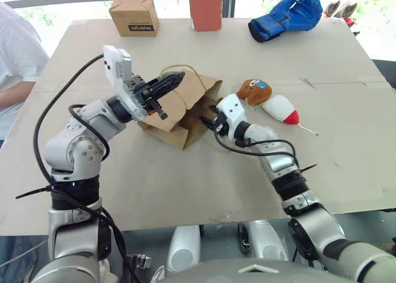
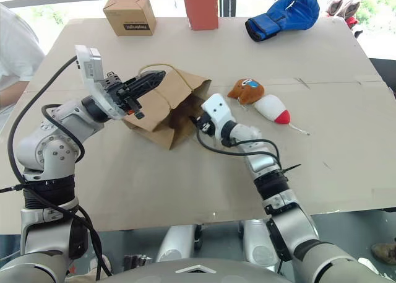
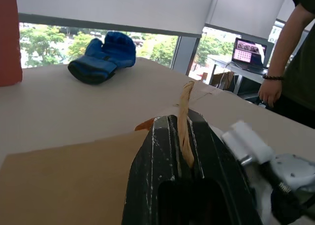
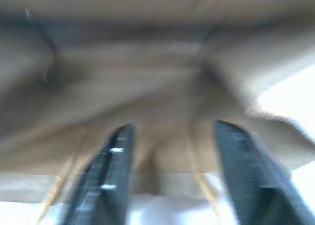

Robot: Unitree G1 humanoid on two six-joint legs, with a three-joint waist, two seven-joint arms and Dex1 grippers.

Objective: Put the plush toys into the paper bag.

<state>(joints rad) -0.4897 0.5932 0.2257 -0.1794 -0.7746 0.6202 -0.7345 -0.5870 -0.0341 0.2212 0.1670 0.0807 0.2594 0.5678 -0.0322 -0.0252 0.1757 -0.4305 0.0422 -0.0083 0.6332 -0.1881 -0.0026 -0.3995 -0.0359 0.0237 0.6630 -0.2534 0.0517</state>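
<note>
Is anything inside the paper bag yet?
The paper bag lies on its side, mouth facing the right gripper. The visible interior looks empty, though its depths are hidden. Both toys, the brown plush and the white plush, lie outside on the table.

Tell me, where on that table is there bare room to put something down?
Bare: the near table in front of the paper bag, and the right side past the white toy. Crowded: around the bag's mouth, with both grippers and the brown toy.
</note>
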